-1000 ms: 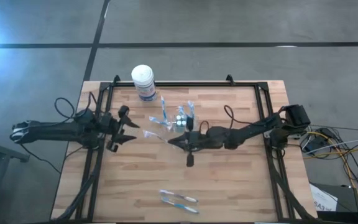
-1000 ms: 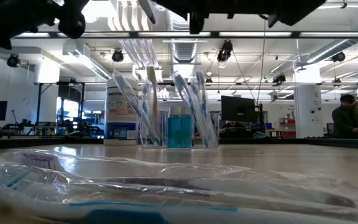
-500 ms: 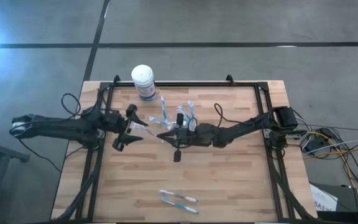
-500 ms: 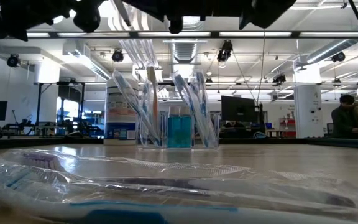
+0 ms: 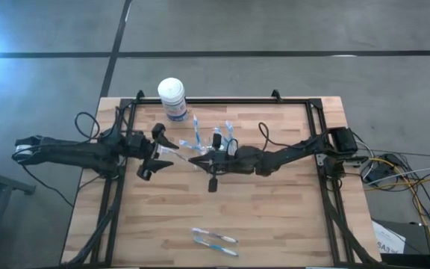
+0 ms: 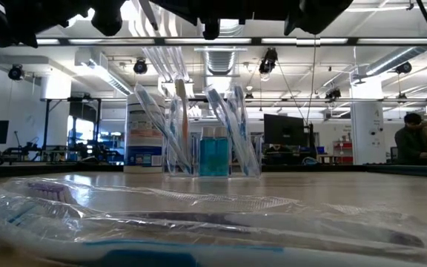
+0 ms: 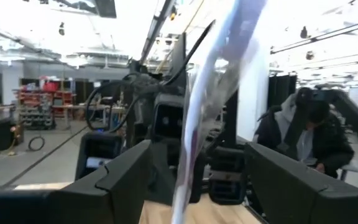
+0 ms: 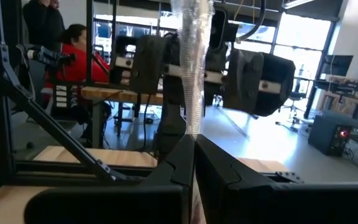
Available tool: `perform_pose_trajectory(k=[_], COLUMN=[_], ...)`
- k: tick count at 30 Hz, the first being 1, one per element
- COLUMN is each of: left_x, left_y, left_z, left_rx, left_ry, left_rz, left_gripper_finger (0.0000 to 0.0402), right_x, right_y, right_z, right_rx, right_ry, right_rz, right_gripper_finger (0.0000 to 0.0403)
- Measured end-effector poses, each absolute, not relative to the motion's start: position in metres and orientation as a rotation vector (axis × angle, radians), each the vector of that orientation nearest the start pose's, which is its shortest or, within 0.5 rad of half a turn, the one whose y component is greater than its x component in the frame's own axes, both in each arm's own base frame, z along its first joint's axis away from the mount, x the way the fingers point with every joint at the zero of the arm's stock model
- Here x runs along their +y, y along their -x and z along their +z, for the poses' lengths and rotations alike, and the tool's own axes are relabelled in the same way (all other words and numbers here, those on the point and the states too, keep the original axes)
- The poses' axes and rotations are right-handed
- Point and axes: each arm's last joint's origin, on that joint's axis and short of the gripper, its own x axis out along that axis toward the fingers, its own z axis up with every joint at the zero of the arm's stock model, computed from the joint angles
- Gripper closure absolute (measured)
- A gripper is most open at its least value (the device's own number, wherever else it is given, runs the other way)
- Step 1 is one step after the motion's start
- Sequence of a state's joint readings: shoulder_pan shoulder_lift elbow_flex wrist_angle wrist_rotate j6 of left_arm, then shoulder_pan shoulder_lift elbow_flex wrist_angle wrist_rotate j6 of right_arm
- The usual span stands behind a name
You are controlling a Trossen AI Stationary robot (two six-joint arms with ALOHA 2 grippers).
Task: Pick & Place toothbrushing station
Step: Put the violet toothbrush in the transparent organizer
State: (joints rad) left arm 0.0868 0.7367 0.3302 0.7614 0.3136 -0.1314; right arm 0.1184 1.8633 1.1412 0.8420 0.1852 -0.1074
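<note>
Wrapped toothbrush (image 8: pixel 189 68) mid-worktop, in air beside cup (image 5: pixel 216 145): right claw (image 8: pixel 193 146) pinched on wrapper, left claw (image 7: pixel 194 180) wide around it. Light, slick, floppy film; you grip stiff handle.

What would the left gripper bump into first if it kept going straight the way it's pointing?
Probably the wrapped toothbrush that the right gripper holds up, shut on it. It already stands between the left gripper's open fingers. Behind it comes the right gripper itself, though depth is hard to judge.
</note>
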Motion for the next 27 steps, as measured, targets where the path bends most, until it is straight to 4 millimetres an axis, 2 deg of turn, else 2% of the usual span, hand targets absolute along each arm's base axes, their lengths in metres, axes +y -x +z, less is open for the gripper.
perform_pose_trajectory(k=[9,15,21,27], left_x=[0.007,0.007,0.007,0.007], left_y=[-0.17,-0.174,-0.175,-0.176], left_z=[0.276,0.279,0.281,0.279], left_rx=[-0.35,-0.347,-0.349,-0.34], left_ry=[0.057,0.058,0.041,0.027], left_rz=[-0.219,-0.219,-0.216,-0.223], left_gripper_finger=[0.0143,0.0171,0.0246,0.0365], right_x=[0.044,0.044,0.044,0.044], right_y=[-0.413,-0.413,-0.413,-0.413], right_z=[0.25,0.249,0.249,0.249], right_rx=[-0.107,-0.097,-0.096,-0.095], right_ry=[0.088,0.089,0.089,0.089], right_rz=[-0.072,-0.071,-0.071,-0.072], right_gripper_finger=[0.0395,0.0395,0.0395,0.0395])
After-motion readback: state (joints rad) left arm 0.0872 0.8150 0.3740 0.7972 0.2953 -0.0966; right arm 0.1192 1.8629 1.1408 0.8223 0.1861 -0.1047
